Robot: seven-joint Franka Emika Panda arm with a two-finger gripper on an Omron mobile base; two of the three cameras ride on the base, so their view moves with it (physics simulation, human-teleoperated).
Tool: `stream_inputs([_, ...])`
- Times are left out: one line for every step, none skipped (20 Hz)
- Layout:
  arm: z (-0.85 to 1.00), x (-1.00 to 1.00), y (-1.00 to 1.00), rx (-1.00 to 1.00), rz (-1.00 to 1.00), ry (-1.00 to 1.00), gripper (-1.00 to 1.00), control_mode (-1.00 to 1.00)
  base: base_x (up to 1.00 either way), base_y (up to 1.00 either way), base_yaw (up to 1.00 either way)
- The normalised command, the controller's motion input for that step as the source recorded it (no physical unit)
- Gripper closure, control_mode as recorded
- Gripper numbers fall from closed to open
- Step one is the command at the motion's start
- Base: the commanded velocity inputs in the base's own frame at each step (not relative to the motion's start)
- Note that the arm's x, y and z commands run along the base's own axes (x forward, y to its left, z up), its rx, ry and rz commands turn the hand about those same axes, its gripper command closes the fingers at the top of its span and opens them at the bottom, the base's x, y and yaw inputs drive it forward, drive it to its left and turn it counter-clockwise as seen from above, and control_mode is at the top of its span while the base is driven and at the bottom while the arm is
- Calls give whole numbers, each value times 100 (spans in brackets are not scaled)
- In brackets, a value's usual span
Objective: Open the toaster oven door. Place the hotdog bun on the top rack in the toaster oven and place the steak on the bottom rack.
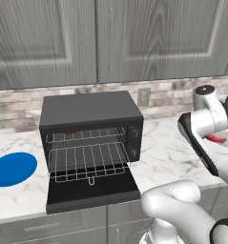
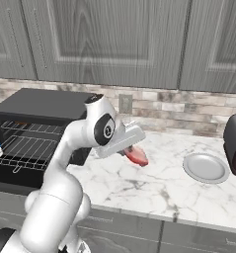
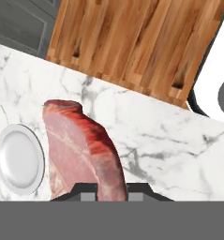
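Note:
The black toaster oven (image 1: 89, 109) stands on the counter with its door (image 1: 91, 190) folded down flat in front. Inside are the top rack (image 1: 87, 135) and the bottom rack (image 1: 87, 162), whose front carries a small wire loop. A sliver of the orange-tan hotdog bun (image 1: 70, 132) shows at the back left of the top rack. To the oven's right, above the marble, my gripper (image 2: 133, 149) is shut on the pinkish-red steak (image 2: 137, 155). In the hand view the steak (image 3: 80, 150) rises from between the finger tips.
A blue round plate (image 1: 10, 169) lies left of the oven. A pale grey plate (image 2: 206, 168) sits on the counter to the right, and a dark appliance (image 2: 235, 146) stands beyond it. Grey wall cabinets (image 1: 110, 38) hang overhead.

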Motion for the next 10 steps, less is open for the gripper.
stream_inputs([11, -55, 100, -2, 33, 3, 100, -100, 0, 0, 0])
stream_inputs([9, -59, 100, -5, 34, 0, 100, -100, 0, 0, 0])
stream_inputs([12, -59, 100, -4, 33, 0, 100, -100, 0, 0, 0])
stream_inputs([11, -59, 100, -4, 32, 0, 100, -100, 0, 0, 0])
stream_inputs([15, -61, 100, -4, 31, 0, 100, -100, 0, 0, 0])
stream_inputs([14, -59, 100, -5, 29, 0, 100, -100, 0, 0, 0])
stream_inputs([23, -54, 100, -9, 26, 0, 100, -100, 0, 0, 0])
stream_inputs([24, -46, 100, -11, 23, 0, 100, -100, 0, 0, 0])
stream_inputs([27, -49, 100, -9, 24, 0, 100, -100, 0, 0, 0])
stream_inputs([37, -47, 100, -8, 21, 0, 100, -100, 0, 0, 0])
